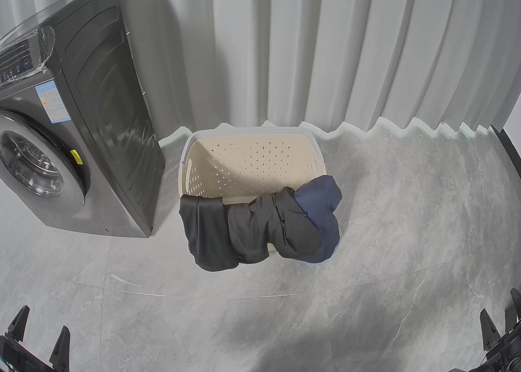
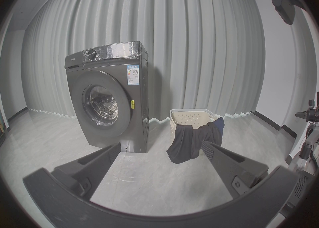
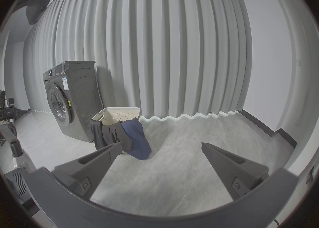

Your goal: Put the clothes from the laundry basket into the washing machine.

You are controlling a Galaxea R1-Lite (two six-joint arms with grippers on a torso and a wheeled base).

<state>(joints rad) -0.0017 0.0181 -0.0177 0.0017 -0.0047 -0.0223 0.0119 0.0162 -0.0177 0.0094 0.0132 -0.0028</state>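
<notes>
Now the clothes (image 1: 260, 226) hang over the near rim of the basket (image 1: 252, 159), which stands close beside the right side of the shut washer (image 1: 103, 118), while the left hand (image 1: 42, 325) and right hand (image 1: 499, 308), both spread and empty, sit well apart from it across open floor (image 1: 325, 308).

Laundry basket (image 1: 255, 164): cream plastic, star-perforated walls, upright just beside the washing machine. Clothes: dark grey garments (image 1: 255, 229) and one navy garment (image 1: 324, 196), draped over the basket's near rim and hanging down outside. Washing machine (image 1: 103, 118): dark grey front-loader, round door (image 1: 32, 164) shut.
</notes>
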